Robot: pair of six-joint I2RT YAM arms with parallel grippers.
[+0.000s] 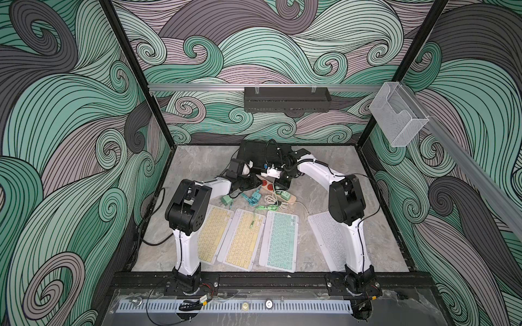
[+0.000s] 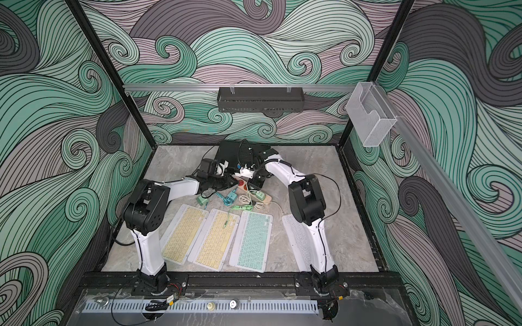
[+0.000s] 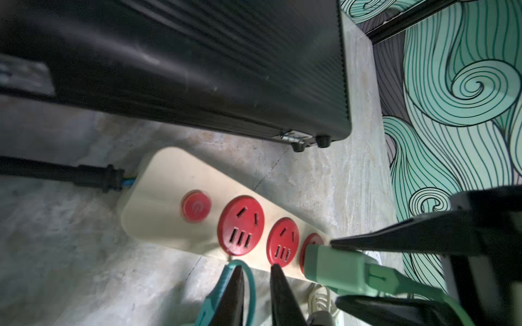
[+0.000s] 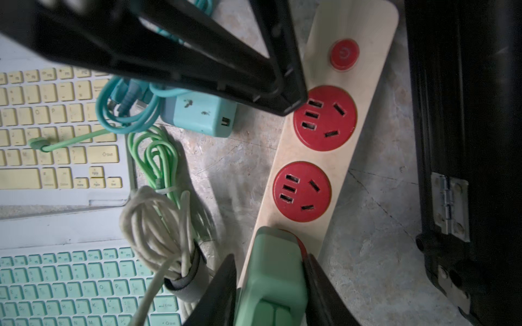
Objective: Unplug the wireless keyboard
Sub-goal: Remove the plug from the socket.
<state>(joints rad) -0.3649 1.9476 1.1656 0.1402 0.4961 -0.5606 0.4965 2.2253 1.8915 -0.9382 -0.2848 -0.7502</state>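
The green charger [image 4: 274, 271] sits plugged into the third red socket of the cream power strip [image 4: 353, 36], counting from the strip's red switch [image 4: 344, 55]. The right jaws are closing on it, one beside each flat flank of its body. This is the position the unplugging wants. Which of the four keyboards on the desk its lead feeds cannot be told. They lie on the side of the strip away from the black case [image 3: 197, 70].

The charger looks like a small, light, rigid plastic block with smooth sides, so it should take a firm squeeze but could slip if pinched only at an edge. The best hold is probably low on the body, close to the socket face. The green cable plug [image 3: 378, 279] at its outer end is a poor place to pull: it is softer and would likely come out of the charger rather than lift it. The prongs will probably resist, then let go all at once, so a straight pull away from the strip's face, without rocking, seems safest.

The strip itself is light and would likely rise with the charger. The left jaws stand narrowly parted with nothing between them. Their tips are at the strip's edge by the first two sockets, beside a teal cable [image 3: 248, 279], well placed to pin the strip down.
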